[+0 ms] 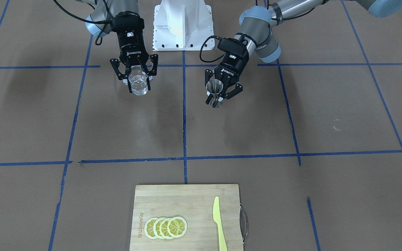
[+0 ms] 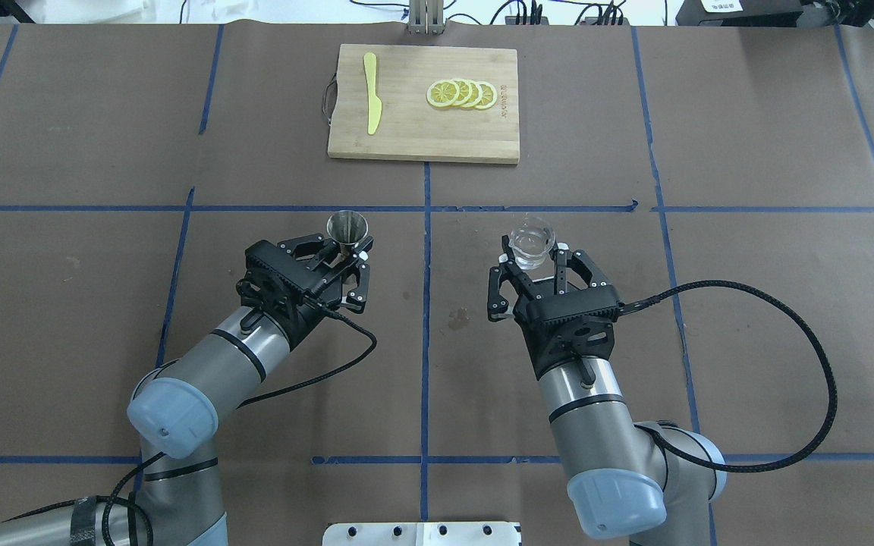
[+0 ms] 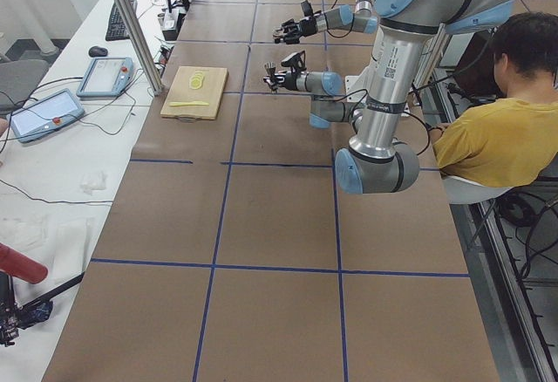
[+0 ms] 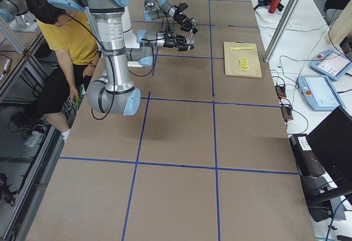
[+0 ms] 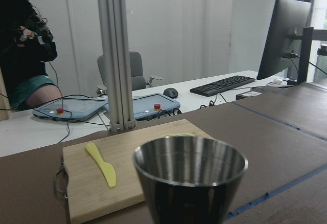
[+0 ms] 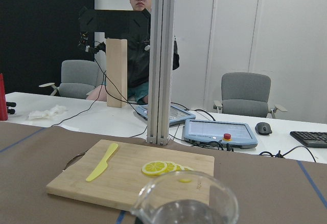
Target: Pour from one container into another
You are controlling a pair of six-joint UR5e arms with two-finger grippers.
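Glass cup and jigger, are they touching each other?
Apart. The overhead view shows the cup in the right tool, the jigger in the left tool, with a wide gap between.

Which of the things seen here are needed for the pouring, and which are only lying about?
For the pouring: glass cup in the right gripper; steel jigger in the left gripper.
Only lying about: cutting board, with a yellow knife and lemon slices on it.
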